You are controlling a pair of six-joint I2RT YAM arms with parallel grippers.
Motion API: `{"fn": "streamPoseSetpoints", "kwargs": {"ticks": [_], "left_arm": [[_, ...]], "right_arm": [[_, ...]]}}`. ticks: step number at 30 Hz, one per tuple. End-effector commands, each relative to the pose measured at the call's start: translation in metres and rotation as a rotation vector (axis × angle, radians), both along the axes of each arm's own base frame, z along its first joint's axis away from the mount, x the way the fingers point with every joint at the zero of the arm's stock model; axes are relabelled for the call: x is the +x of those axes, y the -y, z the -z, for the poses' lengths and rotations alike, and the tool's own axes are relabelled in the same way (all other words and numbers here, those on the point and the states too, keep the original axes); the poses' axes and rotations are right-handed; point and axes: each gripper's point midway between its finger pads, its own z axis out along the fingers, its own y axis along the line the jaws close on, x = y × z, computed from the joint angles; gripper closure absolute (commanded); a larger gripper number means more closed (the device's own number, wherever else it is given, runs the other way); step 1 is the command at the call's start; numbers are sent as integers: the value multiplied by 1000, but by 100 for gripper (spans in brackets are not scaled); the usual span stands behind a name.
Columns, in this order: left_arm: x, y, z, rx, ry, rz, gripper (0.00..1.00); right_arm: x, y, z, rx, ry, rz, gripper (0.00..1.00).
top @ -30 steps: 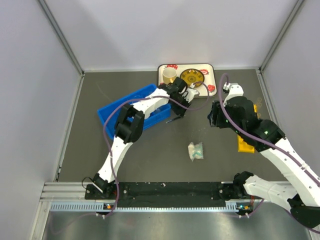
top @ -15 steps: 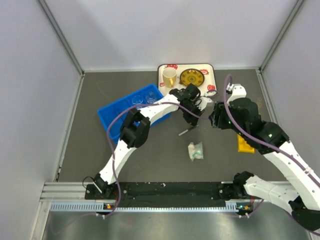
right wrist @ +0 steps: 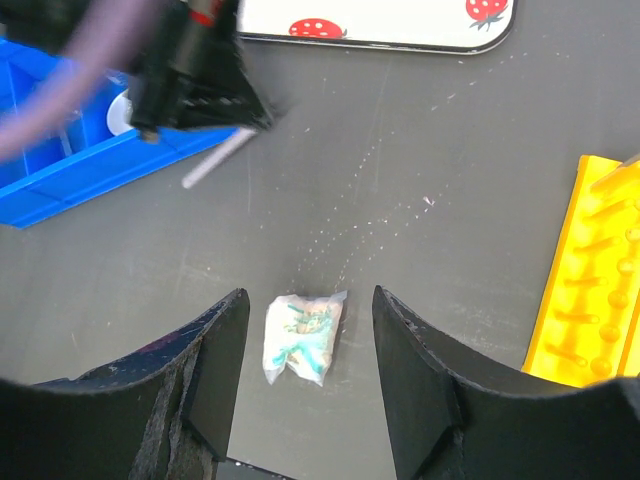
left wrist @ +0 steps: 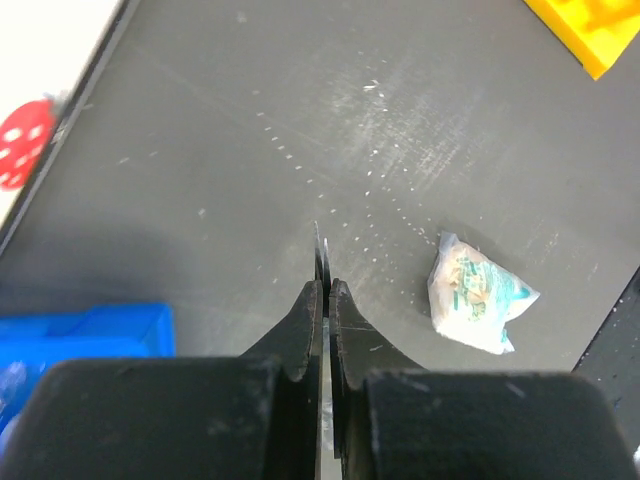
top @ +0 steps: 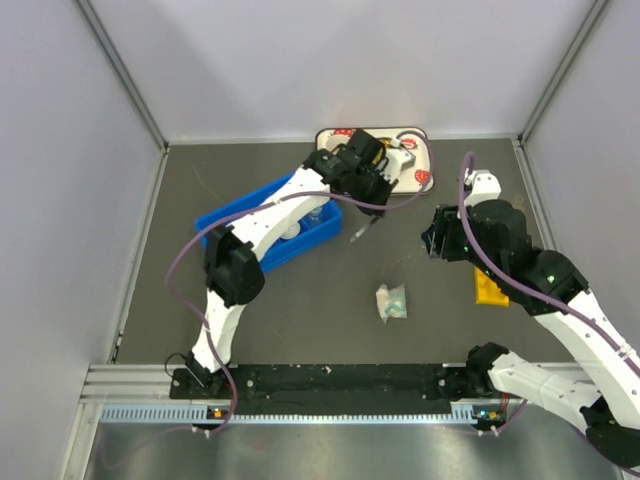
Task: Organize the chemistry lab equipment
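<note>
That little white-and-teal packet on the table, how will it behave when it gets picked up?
The packet looks crinkled and puffy, so it will probably squash and flop rather than stay stiff. Its glossy wrap may be slippery between jaws. Lying flat, it seems unlikely to roll.

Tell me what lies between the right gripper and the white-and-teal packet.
Nothing: only bare dark tabletop. The right wrist view shows the white-and-teal packet lying on it, framed by the right gripper with its fingers open and clear of it.
</note>
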Motion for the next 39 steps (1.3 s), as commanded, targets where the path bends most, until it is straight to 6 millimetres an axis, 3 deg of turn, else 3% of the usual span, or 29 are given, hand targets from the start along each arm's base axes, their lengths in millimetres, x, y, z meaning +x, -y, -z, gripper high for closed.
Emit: {"fn": "streamPoseSetpoints", "kwargs": {"ticks": [1, 6, 7, 15, 18, 24, 28, 39], "left_arm": [[13, -57, -66, -2, 85, -216, 100], [26, -127, -82, 30, 67, -452, 100], [31, -152, -92, 27, 63, -552, 100], [37, -290, -86, 48, 45, -994, 100], [30, -325, -74, 66, 27, -1097, 100], [18, -370, -35, 77, -61, -1290, 100], [11, -385, -6, 91, -108, -1390, 100], [8, -393, 53, 120, -176, -1484, 100]], "right_arm": [[0, 4, -25, 41, 58, 18, 47], [0, 3, -34, 51, 77, 12, 47], [0, 2, -33, 53, 74, 6, 47], [-3, -11, -21, 100, 39, -37, 48], [-5, -14, -15, 113, 27, -48, 48], [-8, -23, -4, 138, 0, -82, 48], [-9, -26, -4, 146, 0, -98, 49], [-16, -27, 1, 150, -11, -127, 49]]}}
